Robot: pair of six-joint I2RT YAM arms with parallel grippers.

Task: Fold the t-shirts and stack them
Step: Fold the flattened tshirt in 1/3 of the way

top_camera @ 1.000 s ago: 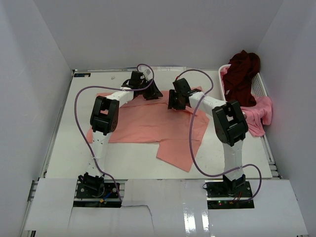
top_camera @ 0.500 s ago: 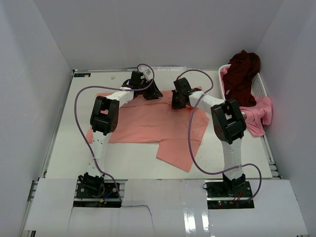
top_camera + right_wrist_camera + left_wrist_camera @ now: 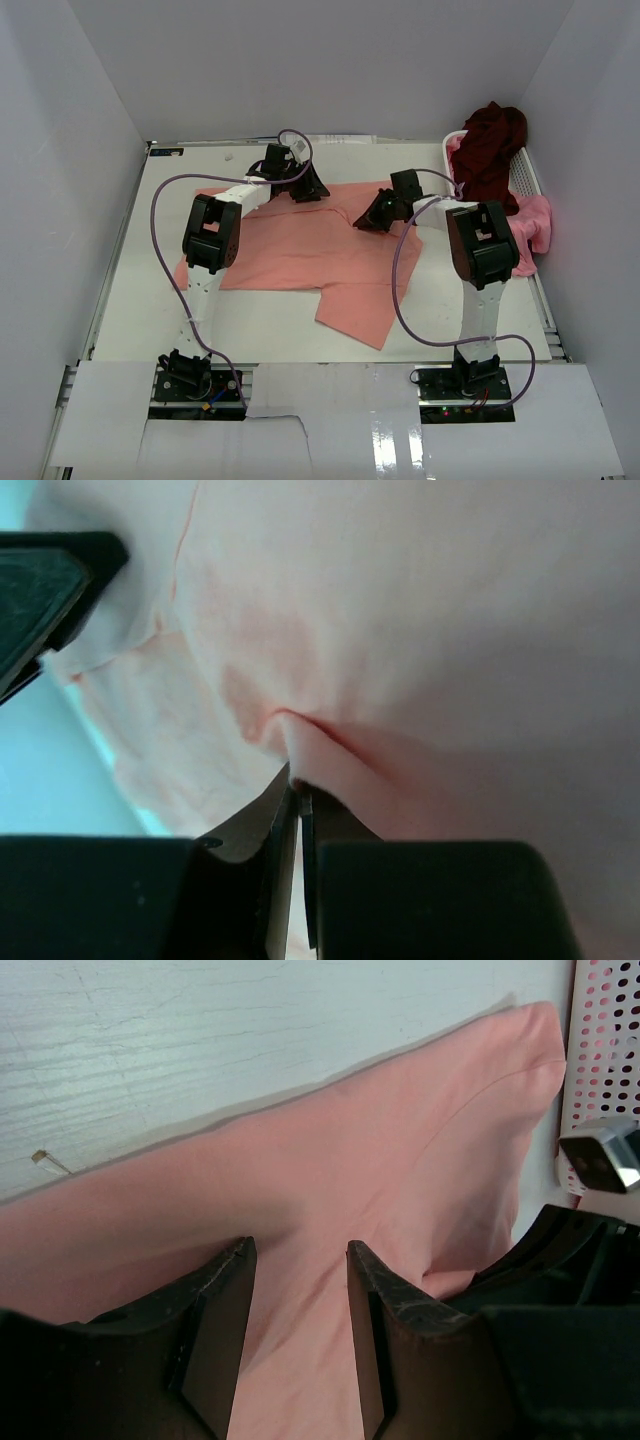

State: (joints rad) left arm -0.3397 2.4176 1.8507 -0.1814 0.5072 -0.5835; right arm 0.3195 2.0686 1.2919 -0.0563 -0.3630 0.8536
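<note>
Right end effector (image 3: 300, 802), shifted right, tight on salmon-pink t-shirt (image 3: 300, 250); left end effector (image 3: 298, 1260) spread.

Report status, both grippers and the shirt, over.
Left gripper open over the salmon t-shirt, far edge. Right gripper shut, pinching a fold of it. Maroon t-shirt and pink t-shirt at the basket, far right.

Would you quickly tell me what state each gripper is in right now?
Left gripper: open, over the salmon-pink t-shirt.
Right gripper: closed, pinching that t-shirt.
</note>
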